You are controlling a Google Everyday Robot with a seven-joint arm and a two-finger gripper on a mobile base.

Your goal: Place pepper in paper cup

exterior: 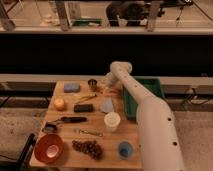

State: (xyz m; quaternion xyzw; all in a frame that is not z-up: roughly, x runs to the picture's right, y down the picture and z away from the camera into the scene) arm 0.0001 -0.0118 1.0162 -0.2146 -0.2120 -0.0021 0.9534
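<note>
The pepper (pixel 103 90) shows as a small orange shape at the back of the wooden table, just right of the metal cup (pixel 92 84). My gripper (pixel 107 83) is at the end of the white arm (pixel 145 110), low over the table's back edge, right at the pepper. Whether it touches the pepper cannot be told. The white paper cup (pixel 112 121) stands upright near the table's middle right, well in front of the gripper, and nothing shows inside it.
A green tray (pixel 150 86) lies right of the table under the arm. On the table (pixel 65 159) are a blue sponge (pixel 71 87), a round yellow-orange fruit (pixel 59 103), a yellow-green stick (pixel 86 97), a black block (pixel 83 107), a red bowl (pixel 48 147), grapes (pixel 87 146) and a blue cup (pixel 125 148).
</note>
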